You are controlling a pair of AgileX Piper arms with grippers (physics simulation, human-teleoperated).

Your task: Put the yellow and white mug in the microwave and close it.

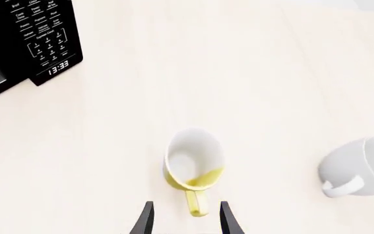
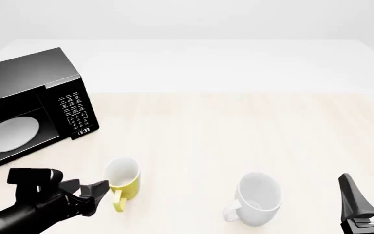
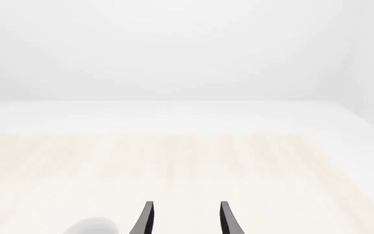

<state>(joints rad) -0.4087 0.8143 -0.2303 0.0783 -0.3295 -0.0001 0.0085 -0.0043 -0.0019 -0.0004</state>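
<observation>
The yellow and white mug (image 2: 123, 181) stands upright on the table, its white inside facing up. In the left wrist view the mug (image 1: 194, 163) is just ahead of the open left gripper (image 1: 187, 219), and its yellow handle (image 1: 197, 204) reaches between the fingertips without being held. The black microwave (image 2: 28, 80) stands at the far left, and its white turntable plate (image 2: 10, 135) shows through the front. Its keypad and clock show in the left wrist view (image 1: 44, 39). My right gripper (image 2: 371, 192) is open and empty at the near right, as the right wrist view (image 3: 187, 219) also shows.
An all-white mug (image 2: 258, 197) sits to the right of the yellow one, between the two grippers. It also shows in the left wrist view (image 1: 359, 168) and at the edge of the right wrist view (image 3: 93, 226). The light wooden table (image 2: 239, 126) ends in a pale far edge.
</observation>
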